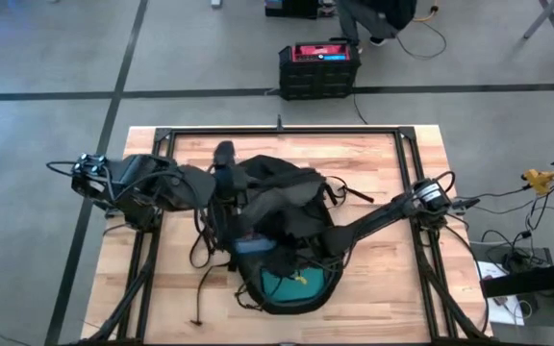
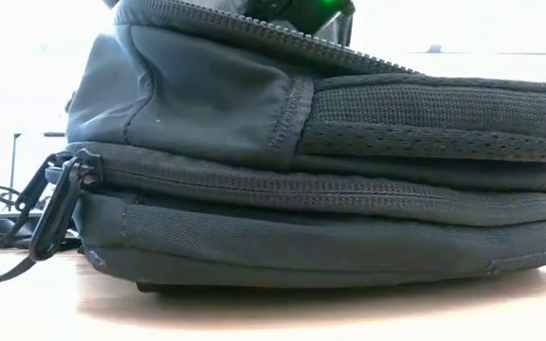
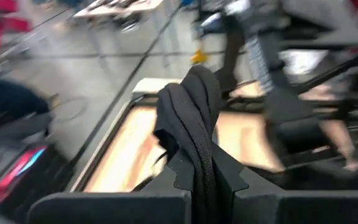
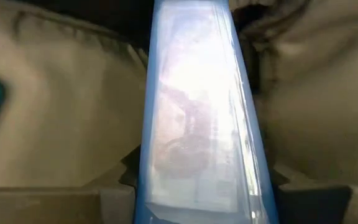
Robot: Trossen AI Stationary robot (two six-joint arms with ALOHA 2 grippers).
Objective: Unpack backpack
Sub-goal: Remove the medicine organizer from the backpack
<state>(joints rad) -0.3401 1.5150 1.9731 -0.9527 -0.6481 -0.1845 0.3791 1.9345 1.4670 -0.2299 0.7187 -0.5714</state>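
The black backpack (image 1: 277, 207) lies on the wooden table (image 1: 383, 279) with its mouth open, showing grey lining (image 4: 55, 118). It fills the low view (image 2: 330, 189). My left gripper (image 1: 224, 183) reaches in from the table's left and is shut on a fold of the backpack's black fabric (image 3: 188, 106), held above the bag. My right gripper (image 1: 272, 248) comes from the table's right into the open mouth. Between its fingers stands a flat, blue, see-through packet (image 4: 197, 112), also seen from above (image 1: 253, 247). My left gripper pinches a bunched fold of the backpack's black fabric (image 3: 199, 177) between its two fingers; several layers run through them. The fold stands up past the fingertips, and the fabric is lifted above the rest of the bag. My right gripper has the blue packet's two long edges (image 4: 151, 177) between its two fingers (image 4: 120, 183), which lie alongside it inside the bag. The fingers slant down from the table's right. The packet reaches ahead past the fingertips, over the grey lining.
A teal item (image 1: 291, 284) lies in the backpack's open mouth near the front edge. Loose black straps (image 1: 200, 288) trail over the table's front left. A black crate with a red top (image 1: 320, 65) stands on the floor beyond the far edge, near a person's legs (image 1: 373, 19).
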